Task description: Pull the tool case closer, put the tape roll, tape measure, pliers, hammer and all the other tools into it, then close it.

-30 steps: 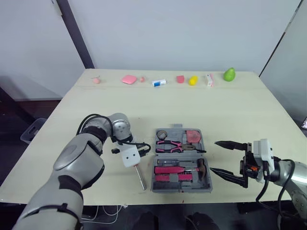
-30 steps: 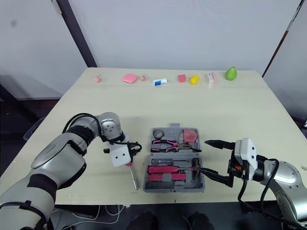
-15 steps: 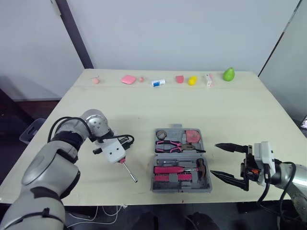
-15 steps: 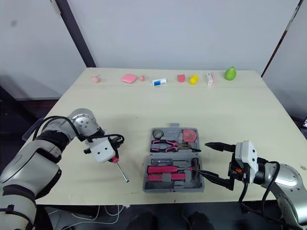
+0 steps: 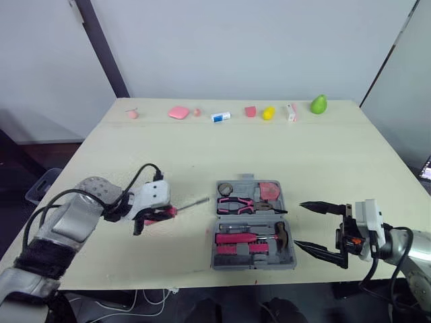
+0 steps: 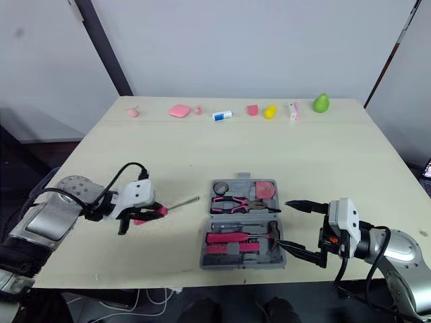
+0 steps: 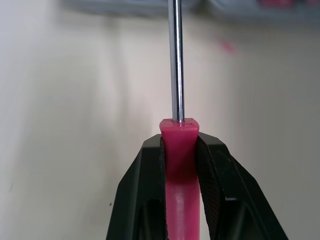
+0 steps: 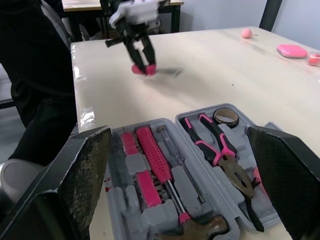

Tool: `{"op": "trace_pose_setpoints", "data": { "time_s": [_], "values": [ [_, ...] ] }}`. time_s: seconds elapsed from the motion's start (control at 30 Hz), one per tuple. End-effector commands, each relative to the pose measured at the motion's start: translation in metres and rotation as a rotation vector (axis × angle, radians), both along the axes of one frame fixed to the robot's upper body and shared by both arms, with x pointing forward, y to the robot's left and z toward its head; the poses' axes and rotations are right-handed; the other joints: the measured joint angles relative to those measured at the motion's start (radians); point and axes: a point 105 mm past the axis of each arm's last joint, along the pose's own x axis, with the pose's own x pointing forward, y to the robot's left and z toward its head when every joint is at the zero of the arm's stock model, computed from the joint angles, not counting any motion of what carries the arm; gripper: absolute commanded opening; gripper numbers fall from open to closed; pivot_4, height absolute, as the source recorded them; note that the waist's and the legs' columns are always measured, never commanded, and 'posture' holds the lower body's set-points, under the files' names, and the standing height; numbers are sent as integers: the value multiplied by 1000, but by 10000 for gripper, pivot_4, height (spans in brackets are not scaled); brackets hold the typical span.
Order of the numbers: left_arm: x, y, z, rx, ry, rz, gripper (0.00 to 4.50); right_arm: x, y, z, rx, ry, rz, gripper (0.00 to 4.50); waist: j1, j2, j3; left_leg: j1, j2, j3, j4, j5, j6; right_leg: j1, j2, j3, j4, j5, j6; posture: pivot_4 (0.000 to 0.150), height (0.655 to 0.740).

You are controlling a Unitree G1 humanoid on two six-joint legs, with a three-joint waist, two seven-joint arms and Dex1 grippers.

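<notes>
The left arm has swung back from the case's side. The screwdriver [image 5: 183, 206], which pointed toward 5 o'clock half a second ago, now lies nearly level with its metal shaft aimed at about 2 o'clock, toward the case. The right arm has barely shifted.

The left gripper [image 5: 164, 212] is clamped narrowly on the screwdriver's pink handle, one black finger on each side, with the shaft running straight out beyond the fingertips. It sits at 9 o'clock of the tool case [image 5: 254, 265]. The shaft's tip is near the case's left wall but apart from it.

The case lies open and flat on the table [image 5: 202, 148], toward the near edge. In its far half are the tape roll [image 5: 226, 188] at 11 o'clock, the pliers [image 5: 246, 204] in the middle and the tape measure [image 5: 271, 191] at 1 o'clock. The hammer [image 5: 283, 235] lies in the near half at 4 o'clock.

The right gripper [image 5: 300, 225] hangs at 3 o'clock of the case, its fingers spread wide and holding nothing, just beside the case's right wall.
</notes>
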Motion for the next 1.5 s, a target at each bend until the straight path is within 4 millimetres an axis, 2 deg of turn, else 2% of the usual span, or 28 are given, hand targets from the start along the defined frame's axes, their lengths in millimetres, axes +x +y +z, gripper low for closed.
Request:
{"op": "trace_pose_setpoints", "data": {
  "time_s": [0.03, 0.27, 0.43, 0.53, 0.67, 0.87, 0.93, 0.97, 1.17, 1.43, 1.5],
  "values": [
    [-3, 0, 14, -117, 38, 226, 4061, 1, 0, 7, 17, -30, 11, 45000, -1, 0, 0, 0, -1, 0, 0, 0, 0, 0, 0, 0, 0, 0, 0, 1500, 7400],
    [-12, -15, 2, -307, 177, 604, 4061, 6, -3, 10, 20, -43, 15, 45000, 1, 0, 0, 0, -2, -1, 0, 0, 0, 0, 1, 0, 0, 0, 0, 1500, 7400],
    [-12, -9, -11, -391, 171, 841, 4061, 7, -5, 10, 15, -46, 9, 45000, -4, -1, 0, 0, -2, -1, 0, 0, 0, 0, 1, 1, 0, 0, 0, 1500, 7400],
    [-16, -6, -22, -385, 162, 914, 4061, 7, -5, 10, 15, -48, 7, 45000, -5, 0, -1, 1, -2, -1, 0, 0, 0, 0, 1, 1, 1, 0, -1, 1500, 7400],
    [-14, 11, -26, -312, 135, 1004, 4061, 8, -5, 11, 17, -52, 7, 45000, 1, -1, 0, 1, -2, -1, 0, 0, -1, 0, 0, 1, 1, 0, -1, 1500, 7400],
    [-14, 11, -38, -294, 169, 997, 4061, 9, 0, 15, 13, -62, 22, 45000, 0, -1, -1, 1, -3, 0, 0, 0, -1, 0, -2, 1, 1, 1, 0, 1500, 7400],
    [-13, 9, -41, -308, 181, 997, 14206, 9, 1, 15, 15, -63, 24, 45000, 0, -1, -1, 1, -3, 0, 0, 0, -1, 0, -3, 1, 1, 1, 0, 1500, 7400],
    [-11, 8, -41, -312, 180, 995, 16477, 9, 1, 15, 15, -62, 24, 45000, 1, -1, -1, 1, -3, 0, 0, 0, -1, 0, -3, 1, 1, 1, 0, 1500, 7400],
    [-3, 7, -39, -332, 137, 998, 44850, 9, 1, 15, 14, -61, 23, 45000, 0, -1, -1, 1, -3, 0, 0, 0, -1, 0, -3, 1, 1, 1, 0, 1500, 7400],
    [-11, 1, -51, -347, -7, 961, 44850, 8, -1, 14, 11, -59, 17, 45000, -2, -1, -1, 1, -2, 0, -1, 0, -1, 0, -5, 1, 1, 1, 0, 1500, 7400],
    [-11, -4, -51, -400, -61, 952, 44850, 7, -1, 14, 11, -58, 16, 45000, -1, 0, -1, 2, -3, 0, -1, 0, -1, 0, -8, 0, 1, 1, 0, 1500, 7400]
  ]
}}
